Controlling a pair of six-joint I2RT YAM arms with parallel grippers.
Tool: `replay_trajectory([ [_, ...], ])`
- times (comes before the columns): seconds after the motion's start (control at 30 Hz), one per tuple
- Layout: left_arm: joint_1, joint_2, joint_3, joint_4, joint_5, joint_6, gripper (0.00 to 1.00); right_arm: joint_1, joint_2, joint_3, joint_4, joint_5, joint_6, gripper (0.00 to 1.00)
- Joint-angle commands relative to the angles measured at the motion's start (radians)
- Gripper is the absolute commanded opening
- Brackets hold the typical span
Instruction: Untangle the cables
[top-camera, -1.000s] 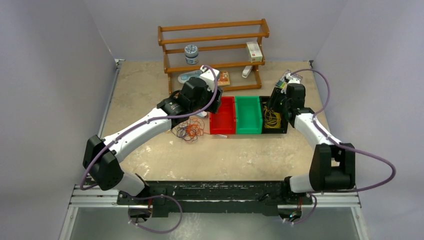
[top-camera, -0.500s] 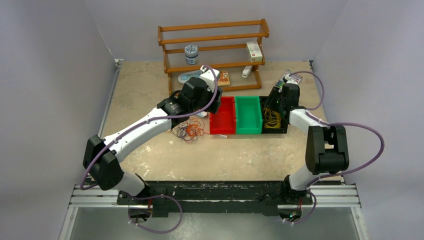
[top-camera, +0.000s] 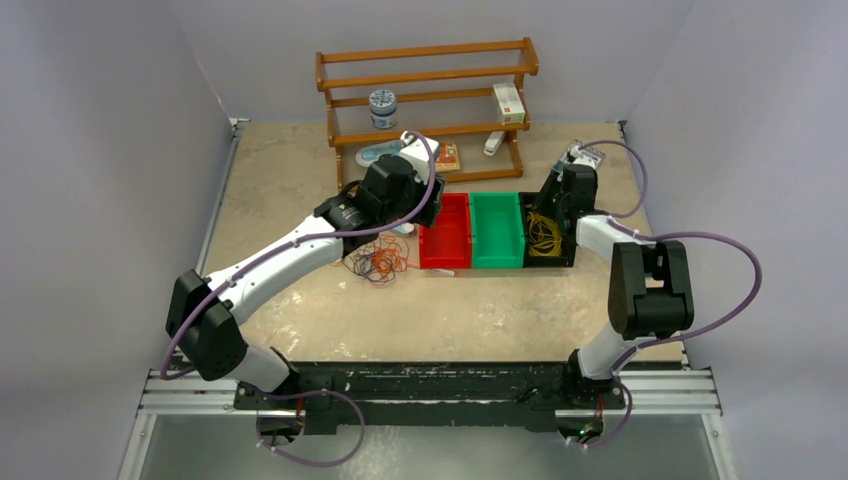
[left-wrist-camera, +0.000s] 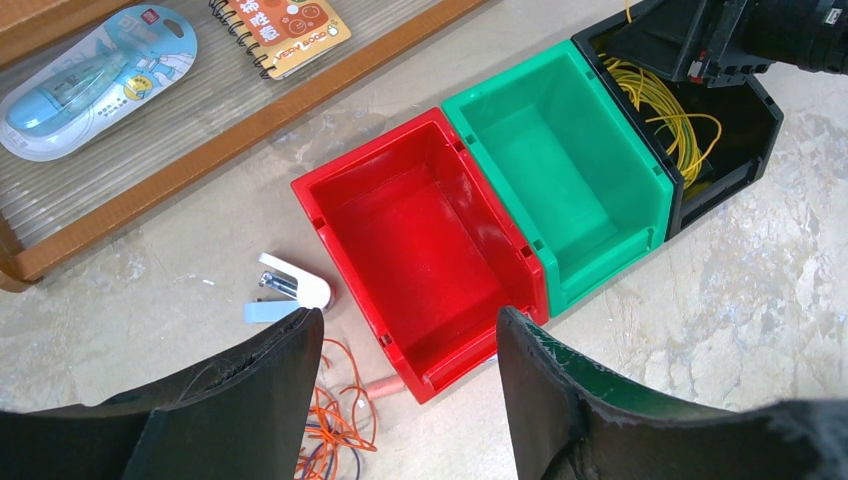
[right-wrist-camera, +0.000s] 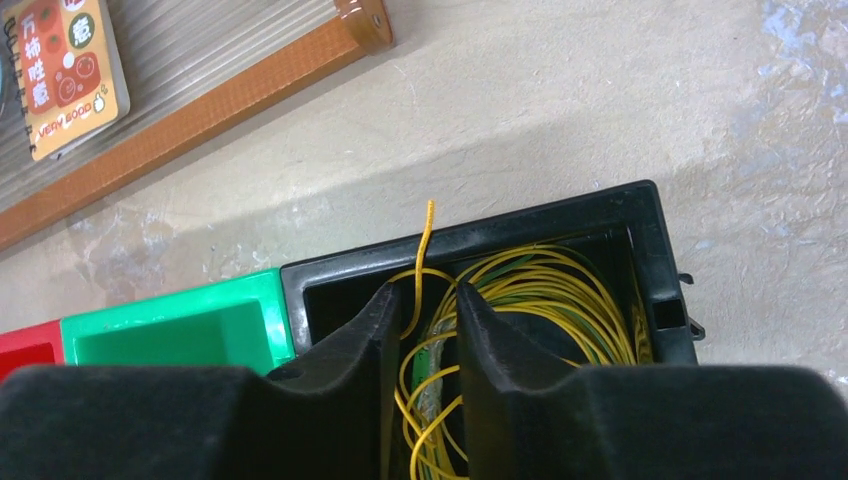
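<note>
Plain pale lilac-grey walls (top-camera: 100, 150) close in on three sides; the tabletop (top-camera: 290, 160) is a worn beige board, mottled with paler scuffs (rather like weathered stone); a small open wooden rack (top-camera: 425, 75) in warm orange-brown stands at its far edge, before the back wall; a black rail (top-camera: 430, 385) and a silver metal frame (top-camera: 180, 400) run along the near edge; the light is even and soft, with faint shadows.
</note>
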Motion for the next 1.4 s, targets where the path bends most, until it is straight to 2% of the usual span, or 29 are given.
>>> replay_trajectory([
  [0.0,0.005,-0.012,0.008,0.025,-0.012,0.01,0.63,-0.002,-0.008,0.017,0.032,0.046,-0.001,0.25],
  [0.17,0.005,-0.008,0.009,0.026,-0.009,0.009,0.63,-0.002,-0.017,-0.019,0.016,0.05,-0.011,0.11],
  [0.4,0.005,-0.005,0.009,0.027,-0.008,0.009,0.63,-0.002,-0.007,-0.049,-0.006,0.057,-0.024,0.08],
  [0.6,0.005,-0.003,0.011,0.027,-0.006,0.009,0.63,-0.002,0.004,-0.044,-0.029,0.045,-0.03,0.08],
  [0.73,0.005,-0.002,0.011,0.027,-0.002,0.01,0.63,-0.001,-0.028,-0.026,-0.063,0.049,-0.041,0.2],
  [0.87,0.005,-0.001,0.013,0.027,-0.003,0.009,0.63,-0.001,-0.102,-0.02,-0.093,0.077,-0.05,0.36],
  [0.97,0.004,0.0,0.014,0.026,-0.001,0.009,0.63,-0.002,-0.157,-0.011,-0.115,0.096,-0.059,0.44],
  [1.2,0.004,-0.004,0.014,0.025,-0.004,0.009,0.63,-0.001,-0.259,0.008,-0.193,0.115,-0.075,0.52],
  [1.37,0.005,-0.008,0.012,0.025,-0.006,0.009,0.63,-0.001,-0.347,0.005,-0.308,0.119,-0.07,0.53],
])
